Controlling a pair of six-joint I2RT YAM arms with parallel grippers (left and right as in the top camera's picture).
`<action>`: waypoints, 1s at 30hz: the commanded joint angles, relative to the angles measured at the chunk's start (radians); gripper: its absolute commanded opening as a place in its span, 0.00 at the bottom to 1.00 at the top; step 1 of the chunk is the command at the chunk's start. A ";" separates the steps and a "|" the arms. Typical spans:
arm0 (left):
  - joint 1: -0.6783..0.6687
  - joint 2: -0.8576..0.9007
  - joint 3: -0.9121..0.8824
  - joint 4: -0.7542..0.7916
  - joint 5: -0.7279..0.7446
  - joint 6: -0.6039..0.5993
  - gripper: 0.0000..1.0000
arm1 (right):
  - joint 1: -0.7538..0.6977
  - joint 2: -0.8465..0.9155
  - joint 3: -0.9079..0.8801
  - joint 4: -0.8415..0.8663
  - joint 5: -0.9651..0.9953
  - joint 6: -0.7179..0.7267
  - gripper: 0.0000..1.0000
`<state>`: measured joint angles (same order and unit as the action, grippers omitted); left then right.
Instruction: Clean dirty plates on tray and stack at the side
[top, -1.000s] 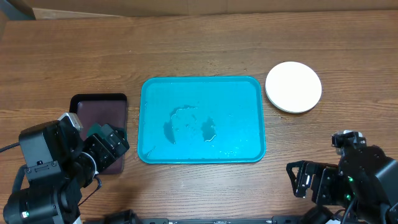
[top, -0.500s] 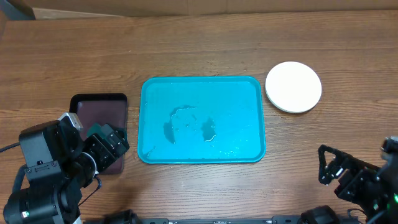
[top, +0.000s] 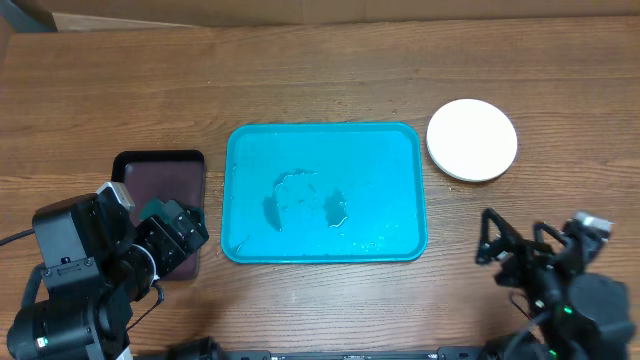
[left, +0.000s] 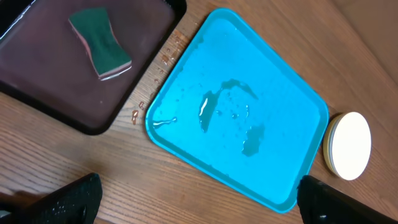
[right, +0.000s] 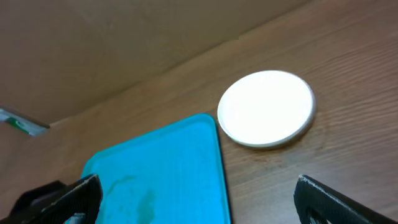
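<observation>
Teal tray (top: 325, 192) sits mid-table on the wooden table (top: 320, 70), long side running left to right, nothing standing on it; thin films and beads of water lie near its middle and toward the near left corner. Off its far right corner, apart from the rim, a round white plate (top: 472, 139) rests on the bare wood; the left wrist view shows a layered edge under it, so it looks like a stack, but how many lie beneath I cannot tell. Only the white top surface shows, with no smears visible on it. Just left of the teal tray, with a narrow gap of wood between, lies a smaller dark tray (top: 165, 195); a green sponge (left: 99, 43) with a pinkish underside rests inside it, seen clearly in the left wrist view. A few water drops dot the wood between the two trays. Left gripper (top: 172, 232) hangs over the near right part of the dark tray, fingers spread wide and holding nothing. Right gripper (top: 495, 240) hovers over bare wood at the near right, below the white plate and right of the teal tray, fingers likewise apart and empty, pointed toward the table's middle.
</observation>
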<state>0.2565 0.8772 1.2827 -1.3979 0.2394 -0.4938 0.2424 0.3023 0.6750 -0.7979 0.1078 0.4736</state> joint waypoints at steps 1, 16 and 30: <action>-0.003 0.000 0.001 0.003 -0.005 0.016 1.00 | -0.005 -0.050 -0.135 0.131 -0.082 -0.043 1.00; -0.003 0.000 0.001 0.003 -0.004 0.016 1.00 | -0.050 -0.251 -0.473 0.552 -0.222 -0.114 1.00; -0.003 0.000 0.001 0.003 -0.005 0.016 1.00 | -0.113 -0.300 -0.624 0.784 -0.263 -0.131 1.00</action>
<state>0.2565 0.8772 1.2823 -1.3987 0.2394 -0.4938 0.1394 0.0174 0.0742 -0.0353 -0.1425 0.3542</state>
